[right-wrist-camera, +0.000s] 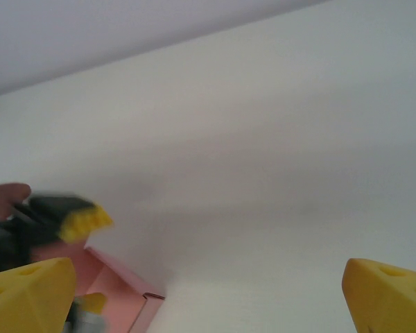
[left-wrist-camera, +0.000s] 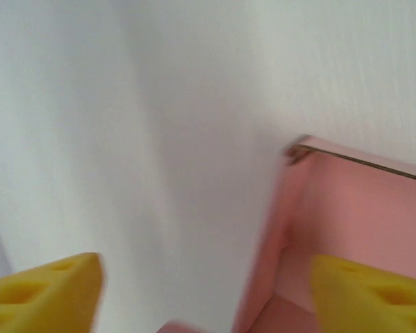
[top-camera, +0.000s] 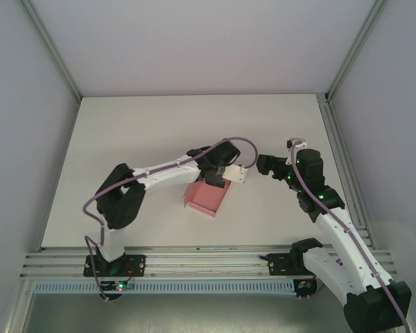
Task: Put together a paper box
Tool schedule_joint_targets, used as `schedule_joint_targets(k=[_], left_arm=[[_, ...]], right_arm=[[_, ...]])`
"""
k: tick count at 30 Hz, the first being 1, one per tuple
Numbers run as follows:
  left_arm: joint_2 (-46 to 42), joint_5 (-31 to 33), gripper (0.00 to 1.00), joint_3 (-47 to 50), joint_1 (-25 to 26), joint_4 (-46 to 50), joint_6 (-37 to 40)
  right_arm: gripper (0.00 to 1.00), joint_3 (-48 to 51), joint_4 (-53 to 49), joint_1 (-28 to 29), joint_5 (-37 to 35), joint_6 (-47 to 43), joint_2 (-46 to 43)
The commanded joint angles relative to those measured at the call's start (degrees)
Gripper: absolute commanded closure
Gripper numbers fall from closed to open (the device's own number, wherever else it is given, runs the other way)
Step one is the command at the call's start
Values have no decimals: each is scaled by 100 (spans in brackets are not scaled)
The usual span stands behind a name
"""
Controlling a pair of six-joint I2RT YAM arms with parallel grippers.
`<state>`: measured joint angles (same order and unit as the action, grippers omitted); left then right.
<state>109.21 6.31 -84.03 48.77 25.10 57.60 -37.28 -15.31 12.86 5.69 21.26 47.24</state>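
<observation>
Paper box (top-camera: 206, 199), pink, open-topped: left tool (left-wrist-camera: 208, 290) gapes astride one wall, right tool (right-wrist-camera: 208, 288) gapes empty.

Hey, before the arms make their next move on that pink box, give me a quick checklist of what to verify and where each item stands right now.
1. Left pincer open: ok, jaws stand wide apart.
2. Left pincer lined up on the paper box: ok, it seems to straddle one side of the box without pinching it.
3. Right pincer open and empty: ok.
4. Right pincer apart from the box: ok, it hangs to the box's right in the top view.
5. Box resting on the table: ok, open side up.
6. All flaps folded and tucked: cannot tell, the left arm hides part of the box.
</observation>
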Motion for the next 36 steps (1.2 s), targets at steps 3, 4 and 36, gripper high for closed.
schedule_joint_targets(k=[3,4,36], left_arm=[[-1004,-686,0,-129,48,-17,-706],[-1156,-684,0,-83,40,-135,-896],[-4688,2814,0,3148,-2397,170,-8328]], right_arm=[[2,-279,-70,-30,413,-643,527],[2,-346,-49,-21,619,-760,721],[82,-2014,-230,2596,-1443,-175,4856]])
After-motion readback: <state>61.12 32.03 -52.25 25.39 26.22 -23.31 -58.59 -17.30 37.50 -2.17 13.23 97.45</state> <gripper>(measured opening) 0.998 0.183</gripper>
